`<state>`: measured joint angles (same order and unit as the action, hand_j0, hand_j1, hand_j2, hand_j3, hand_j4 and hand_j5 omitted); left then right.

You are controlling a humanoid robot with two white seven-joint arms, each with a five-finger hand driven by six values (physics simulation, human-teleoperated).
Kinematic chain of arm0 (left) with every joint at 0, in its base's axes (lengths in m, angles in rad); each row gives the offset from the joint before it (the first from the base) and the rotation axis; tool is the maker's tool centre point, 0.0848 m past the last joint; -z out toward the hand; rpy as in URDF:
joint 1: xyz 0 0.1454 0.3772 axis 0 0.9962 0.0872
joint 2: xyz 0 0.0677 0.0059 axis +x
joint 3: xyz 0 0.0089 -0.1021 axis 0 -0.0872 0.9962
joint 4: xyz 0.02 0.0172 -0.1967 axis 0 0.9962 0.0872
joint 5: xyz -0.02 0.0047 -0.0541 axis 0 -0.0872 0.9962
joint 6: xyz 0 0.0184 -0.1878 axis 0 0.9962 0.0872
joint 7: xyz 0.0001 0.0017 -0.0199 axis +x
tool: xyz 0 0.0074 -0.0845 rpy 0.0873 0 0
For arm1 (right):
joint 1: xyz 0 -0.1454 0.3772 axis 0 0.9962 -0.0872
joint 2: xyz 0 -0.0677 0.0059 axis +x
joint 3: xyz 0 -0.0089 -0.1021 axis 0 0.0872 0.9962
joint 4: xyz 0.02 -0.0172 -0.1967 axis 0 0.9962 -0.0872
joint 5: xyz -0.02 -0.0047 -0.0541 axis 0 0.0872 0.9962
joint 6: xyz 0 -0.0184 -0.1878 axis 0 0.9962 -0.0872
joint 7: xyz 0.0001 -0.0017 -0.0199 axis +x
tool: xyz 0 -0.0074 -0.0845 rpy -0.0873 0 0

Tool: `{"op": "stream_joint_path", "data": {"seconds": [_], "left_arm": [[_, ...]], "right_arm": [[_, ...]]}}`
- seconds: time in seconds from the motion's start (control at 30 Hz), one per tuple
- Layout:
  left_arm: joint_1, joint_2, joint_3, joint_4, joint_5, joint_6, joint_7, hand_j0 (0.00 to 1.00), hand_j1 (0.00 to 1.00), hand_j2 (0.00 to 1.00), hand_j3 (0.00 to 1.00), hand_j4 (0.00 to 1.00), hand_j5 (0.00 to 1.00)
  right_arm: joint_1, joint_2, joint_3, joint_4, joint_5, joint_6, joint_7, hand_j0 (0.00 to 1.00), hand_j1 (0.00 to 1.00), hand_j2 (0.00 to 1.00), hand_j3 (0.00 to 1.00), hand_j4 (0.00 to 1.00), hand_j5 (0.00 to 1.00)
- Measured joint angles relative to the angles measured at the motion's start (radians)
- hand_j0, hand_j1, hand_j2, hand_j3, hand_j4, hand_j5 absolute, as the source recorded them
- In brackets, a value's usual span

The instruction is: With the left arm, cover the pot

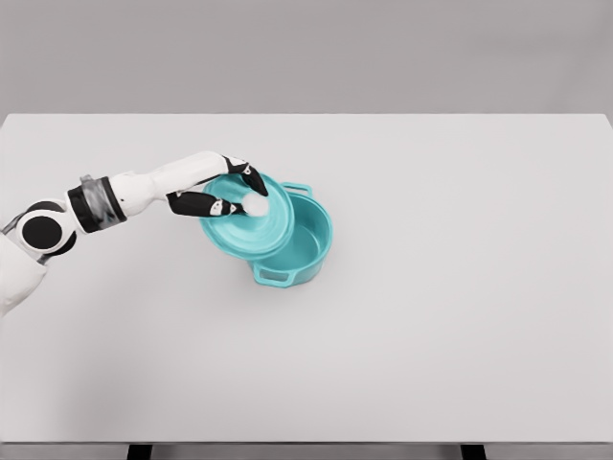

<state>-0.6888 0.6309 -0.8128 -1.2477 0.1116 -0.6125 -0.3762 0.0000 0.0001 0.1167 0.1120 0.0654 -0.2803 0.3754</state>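
Observation:
A teal pot (305,240) with two side handles stands on the white table (460,287), a little left of centre. A round teal lid (251,230) with a white knob (257,204) hangs tilted over the pot's left rim, leaving the right part of the pot's inside showing. My left hand (235,192) reaches in from the left and its black-tipped fingers are curled around the knob, holding the lid. The right arm does not show.
Only the pot and lid stand on the wide white table. Its front edge runs along the bottom of the view, with dark legs (140,451) below it. A grey wall (306,53) lies behind.

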Motion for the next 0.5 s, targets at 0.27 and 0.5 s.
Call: {"op": "stream_joint_path", "data": {"seconds": [0.27,0.5], "left_arm": [[0.000,-0.013,0.002,-0.003,0.000,0.000,0.000,0.52,0.52,0.52,0.52,0.52,0.52],[0.008,-0.040,0.003,-0.011,0.001,0.000,0.004,0.51,0.51,0.51,0.51,0.51,0.51]], "right_arm": [[0.000,0.000,0.000,0.000,0.000,0.000,0.000,1.00,1.00,1.00,1.00,1.00,1.00],[0.000,0.000,0.000,0.000,0.000,0.000,0.000,1.00,1.00,1.00,1.00,1.00,1.00]]}}
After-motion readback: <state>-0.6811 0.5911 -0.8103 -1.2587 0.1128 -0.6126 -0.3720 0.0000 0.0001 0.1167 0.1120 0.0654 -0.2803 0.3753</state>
